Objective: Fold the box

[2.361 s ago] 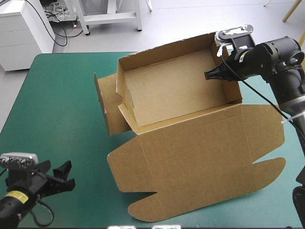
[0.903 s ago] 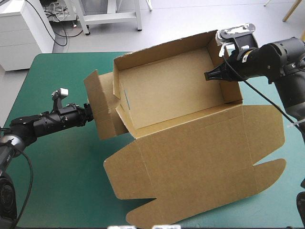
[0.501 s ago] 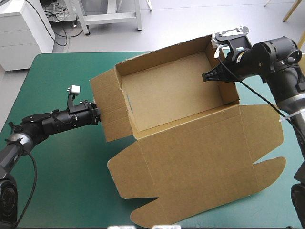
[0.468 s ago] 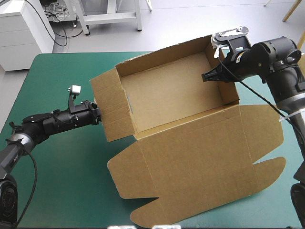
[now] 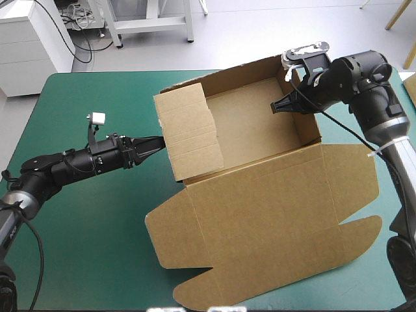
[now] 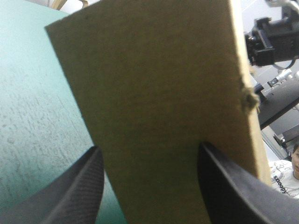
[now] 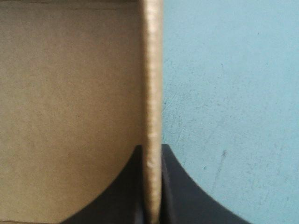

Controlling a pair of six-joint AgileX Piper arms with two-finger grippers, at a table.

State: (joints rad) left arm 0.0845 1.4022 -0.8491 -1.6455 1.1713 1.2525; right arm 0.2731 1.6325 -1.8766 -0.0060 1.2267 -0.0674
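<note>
The brown box (image 5: 260, 195) stands as an open tray with its walls raised and its lid flat toward the table's front. Its left side flap (image 5: 192, 133) leans inward over the tray. My left gripper (image 5: 155, 143) is open and touches the outside of that flap. In the left wrist view the flap's board (image 6: 154, 84) fills the space between the spread fingers (image 6: 79, 186) of that gripper (image 6: 149, 149). My right gripper (image 5: 278, 106) is shut on the box's right wall near the far corner. The wall's edge (image 7: 152, 70) runs up between the tips of the right gripper (image 7: 150, 149).
The flat lid with its two rounded tabs (image 5: 195, 292) reaches nearly to the table's front edge. The teal-green cover (image 5: 84, 214) shows under and in front of the left arm. Teal-green cover (image 7: 224, 93) also lies beyond the right wall.
My left arm came from the front left corner to the box and pushed the left flap up and inward over the tray. The right gripper kept its hold on the right wall.
</note>
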